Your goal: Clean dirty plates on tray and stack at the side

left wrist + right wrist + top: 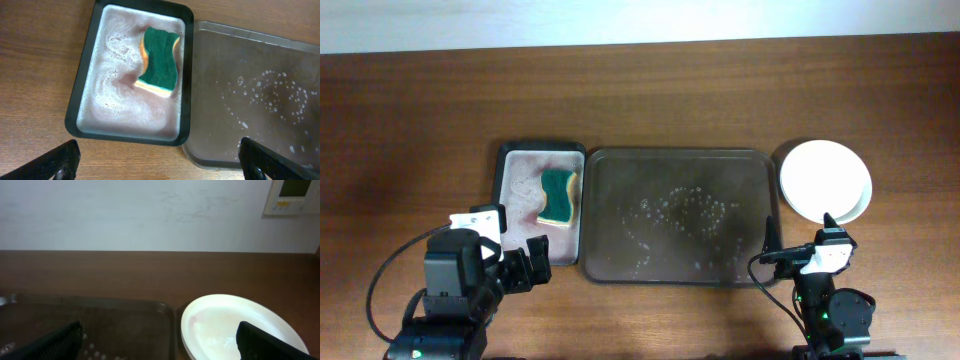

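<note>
The white plates (825, 179) sit as one stack on the bare tabletop right of the large dark brown tray (678, 217); the top plate shows a faint pinkish smear in the right wrist view (220, 325). The tray holds only suds and water drops, and its left part shows in the left wrist view (250, 95). My left gripper (525, 266) is open and empty, near the table's front edge below the small tray; its fingertips show in the left wrist view (160, 165). My right gripper (798, 240) is open and empty, between the tray's right edge and the plates (160, 342).
A smaller black-rimmed tray (505, 195) with pinkish soapy water stands left of the big tray and holds a green and yellow sponge (558, 196), which also shows in the left wrist view (160, 61). A white wall lies behind the table's far edge.
</note>
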